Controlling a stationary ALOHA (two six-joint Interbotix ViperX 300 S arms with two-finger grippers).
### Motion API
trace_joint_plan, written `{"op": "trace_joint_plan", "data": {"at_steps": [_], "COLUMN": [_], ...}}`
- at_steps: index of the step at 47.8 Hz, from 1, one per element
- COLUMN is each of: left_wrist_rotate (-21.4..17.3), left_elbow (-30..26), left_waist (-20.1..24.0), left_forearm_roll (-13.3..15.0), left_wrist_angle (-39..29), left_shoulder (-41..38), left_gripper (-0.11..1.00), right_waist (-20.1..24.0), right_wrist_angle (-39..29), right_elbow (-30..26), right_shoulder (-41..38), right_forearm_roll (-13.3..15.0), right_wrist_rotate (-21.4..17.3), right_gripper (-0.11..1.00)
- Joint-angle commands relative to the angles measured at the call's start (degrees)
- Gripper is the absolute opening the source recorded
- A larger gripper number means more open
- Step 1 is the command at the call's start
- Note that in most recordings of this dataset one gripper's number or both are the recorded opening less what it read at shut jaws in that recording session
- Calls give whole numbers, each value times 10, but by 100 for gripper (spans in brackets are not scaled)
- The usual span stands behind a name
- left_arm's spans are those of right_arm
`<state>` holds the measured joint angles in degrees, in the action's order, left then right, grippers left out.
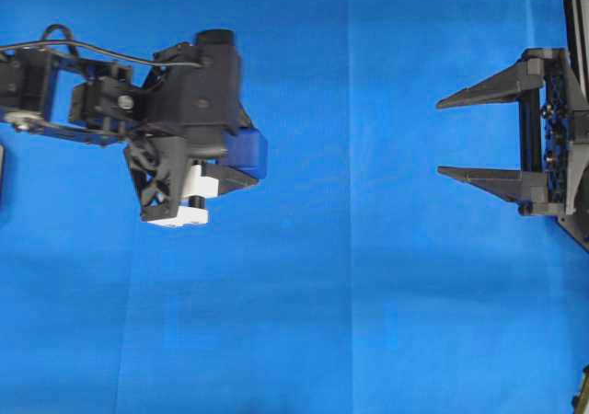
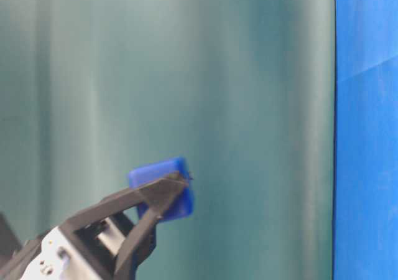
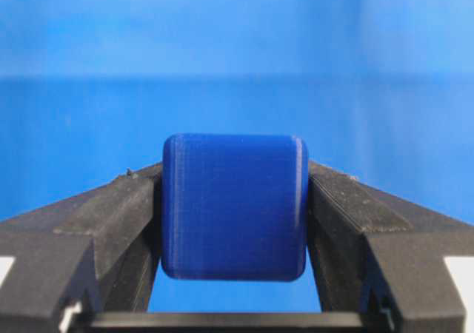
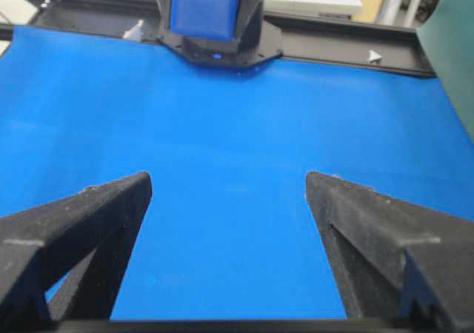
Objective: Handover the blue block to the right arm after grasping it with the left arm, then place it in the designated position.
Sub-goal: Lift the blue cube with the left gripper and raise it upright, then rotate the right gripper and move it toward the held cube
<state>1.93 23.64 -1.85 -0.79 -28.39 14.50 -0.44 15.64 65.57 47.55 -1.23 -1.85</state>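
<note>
— Blue cloth (image 1: 368,322) covers the whole work surface, with a dull green curtain (image 2: 186,74) hanging behind it in the table-level view. What sits nearest the left wrist camera?

— Two black pointed fingers (image 3: 118,214) of the left arm's gripper (image 1: 241,161), the one with white plastic pieces at its finger bases, pressed against both sides of the small dark-blue cube with rounded edges (image 3: 234,206). That blue block fills the centre of the frame, clamped between the tips and lifted clear of the cloth.

— And from overhead?

— Left of centre, the block pokes out at the gripper's right end. Well apart from it, at the right edge of the frame, the all-black gripper (image 1: 440,138) of the right arm points left with its jaws spread wide and nothing between them.

— Its own camera?

— Both dark fingers (image 4: 81,229) in the lower corners, bare cloth between; the block appears at the top, far off.
</note>
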Motion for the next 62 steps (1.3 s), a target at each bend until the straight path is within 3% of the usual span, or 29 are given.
{"op": "trace_joint_plan", "data": {"at_steps": [1, 17, 25, 52, 56, 62], "left_wrist_rotate": [0, -2, -1, -1, -1, 0], "left_elbow": [19, 158, 204, 212, 212, 212], "left_waist": [-3, -5, -5, -5, -5, -5], "left_forearm_roll": [-2, -2, -1, -1, -1, -1], "left_wrist_angle": [61, 303, 381, 407, 408, 412], "left_shoulder": [39, 112, 123, 123, 123, 123], "left_gripper": [49, 49, 49, 49, 49, 49], "right_waist": [-1, -1, -1, -1, -1, 6], "right_wrist_angle": [5, 10, 14, 20, 17, -1], "right_elbow": [-17, -18, -18, -25, -38, -60], "right_shoulder": [-2, -2, -3, -17, -18, -22], "right_forearm_roll": [-2, -2, -1, 4, 24, 76], "right_wrist_rotate": [0, 0, 0, 4, 11, 25], "right_gripper": [98, 98, 98, 98, 98, 98]}}
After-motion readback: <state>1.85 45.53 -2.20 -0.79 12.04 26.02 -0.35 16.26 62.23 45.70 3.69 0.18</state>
